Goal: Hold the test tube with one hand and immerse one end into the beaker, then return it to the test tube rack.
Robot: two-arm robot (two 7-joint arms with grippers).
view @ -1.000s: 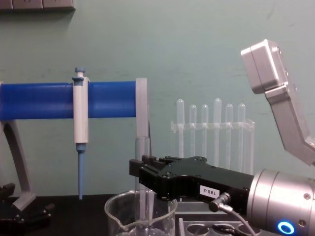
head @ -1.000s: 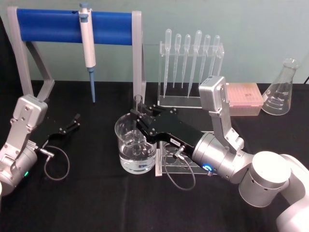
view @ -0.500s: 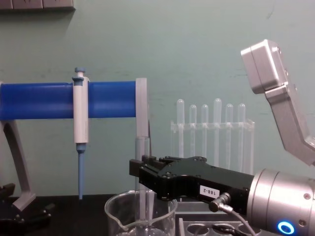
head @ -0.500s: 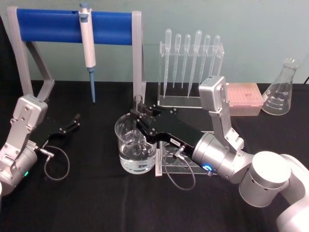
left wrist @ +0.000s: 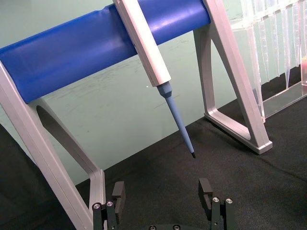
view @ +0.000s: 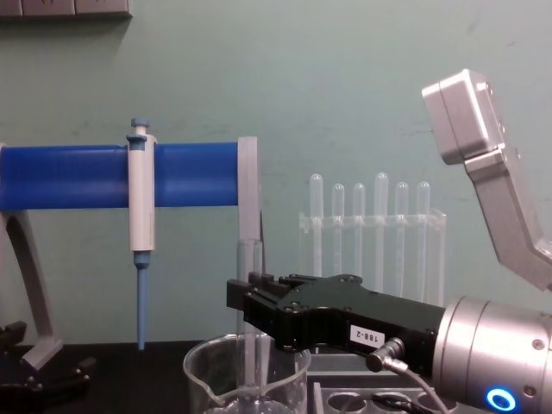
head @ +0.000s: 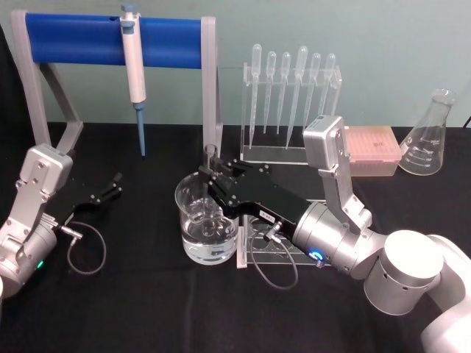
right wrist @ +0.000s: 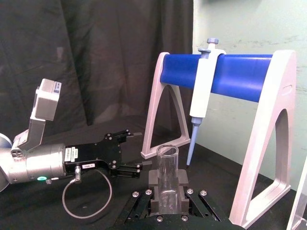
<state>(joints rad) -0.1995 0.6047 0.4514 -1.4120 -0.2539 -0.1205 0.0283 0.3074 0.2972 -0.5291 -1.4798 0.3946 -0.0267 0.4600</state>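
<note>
The clear glass test tube [head: 211,157] stands upright with my right gripper [head: 210,179] shut on its middle. It hangs over the wide beaker [head: 193,220], which holds some water. In the chest view the test tube [view: 248,259] rises above the black right gripper [view: 244,298] and its lower part passes below the beaker's rim [view: 207,358]. I cannot tell whether its end touches the water. The right wrist view shows the test tube [right wrist: 168,175] clamped between the fingers. My left gripper [head: 112,187] rests open on the table at the left, its fingers [left wrist: 118,191] spread with nothing between them.
A grey stand with a blue bar [head: 73,33] carries a white-and-blue pipette [head: 134,66] at the back left. Behind the beaker stands a clear rack of plastic pipettes [head: 291,81]. A pink tip box [head: 372,147] and a conical flask [head: 429,136] sit back right. A clear tube rack [head: 268,246] lies under my right wrist.
</note>
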